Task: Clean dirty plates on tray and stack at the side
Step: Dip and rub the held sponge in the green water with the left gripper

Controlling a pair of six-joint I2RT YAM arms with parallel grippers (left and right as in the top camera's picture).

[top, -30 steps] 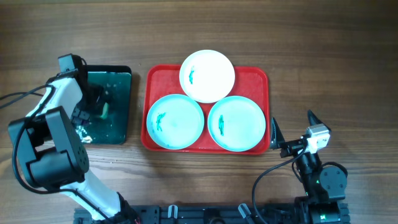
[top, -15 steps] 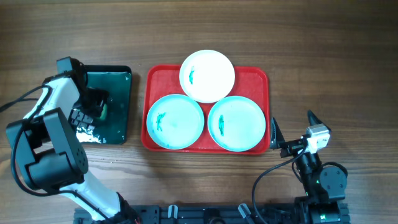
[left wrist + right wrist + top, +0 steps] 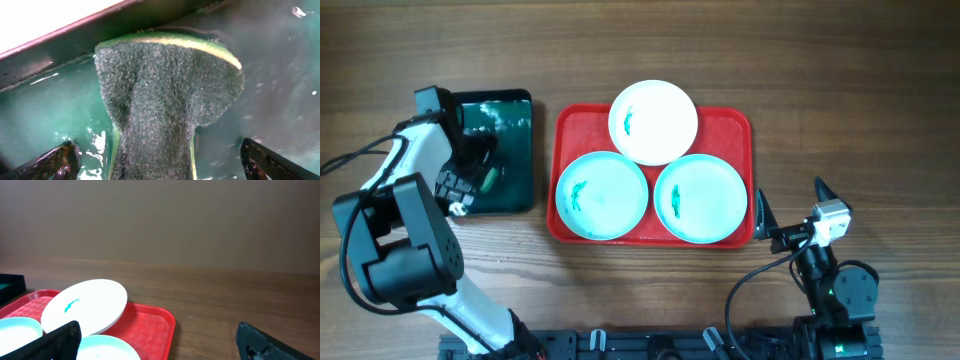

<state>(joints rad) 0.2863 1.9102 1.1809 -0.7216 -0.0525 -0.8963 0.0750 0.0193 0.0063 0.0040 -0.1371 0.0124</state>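
Note:
Three plates lie on the red tray (image 3: 575, 125): a white plate (image 3: 653, 121) at the back and two turquoise plates (image 3: 602, 195) (image 3: 700, 198) at the front, each with a green smear. My left gripper (image 3: 480, 172) is down in the dark green tray (image 3: 515, 150). It is open, its jaws wide on either side of a green scouring sponge (image 3: 165, 95), with gaps on both sides. My right gripper (image 3: 792, 205) is open and empty, off the red tray's front right corner. The right wrist view shows the white plate (image 3: 85, 305) and the red tray (image 3: 155, 322).
The dark green tray holds water and stands left of the red tray; its dark rim (image 3: 50, 60) shows behind the sponge. A black cable (image 3: 345, 160) runs across the table at the far left. Bare wooden table (image 3: 860, 100) lies to the right and behind.
The dark green tray has shifted toward the back of the table and sits squarer. My left gripper has stayed over the sponge. The right arm and the plates have not moved.

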